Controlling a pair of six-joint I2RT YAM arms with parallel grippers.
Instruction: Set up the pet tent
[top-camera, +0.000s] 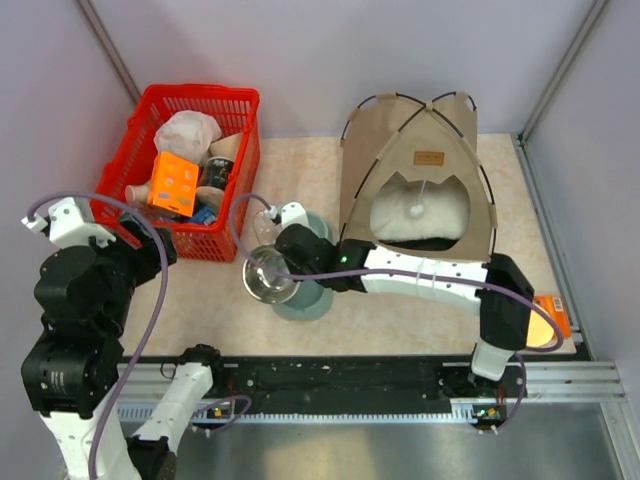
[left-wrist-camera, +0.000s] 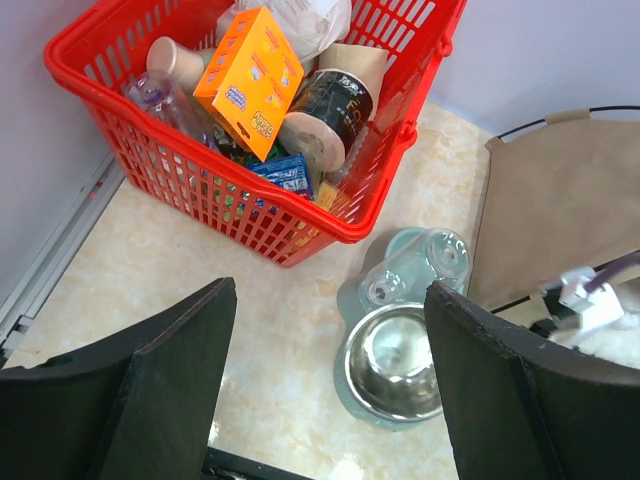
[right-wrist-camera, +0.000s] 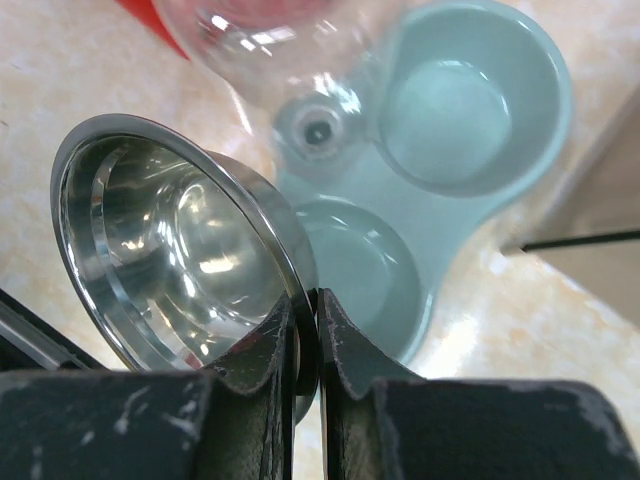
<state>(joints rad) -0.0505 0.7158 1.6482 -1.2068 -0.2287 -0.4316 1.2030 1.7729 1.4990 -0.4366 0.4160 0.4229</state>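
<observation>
The tan pet tent (top-camera: 420, 150) stands upright at the back right, with dark poles crossing over its top and a brown label patch (top-camera: 429, 157). A white pompom (top-camera: 415, 208) hangs in its doorway, and a fluffy cushion (top-camera: 425, 220) lies inside. Its side wall shows in the left wrist view (left-wrist-camera: 560, 210). My right gripper (right-wrist-camera: 307, 330) is shut on the rim of a steel bowl (right-wrist-camera: 170, 250) and holds it tilted over a teal feeder base (right-wrist-camera: 440, 150), left of the tent. My left gripper (left-wrist-camera: 330, 390) is open and empty, well above the table near the basket.
A red basket (top-camera: 190, 170) full of packages and cups stands at the back left. A clear bottle (top-camera: 265, 230) sits on the feeder base (top-camera: 310, 298). An orange item (top-camera: 552, 318) lies at the table's right edge. Walls close in the back and both sides.
</observation>
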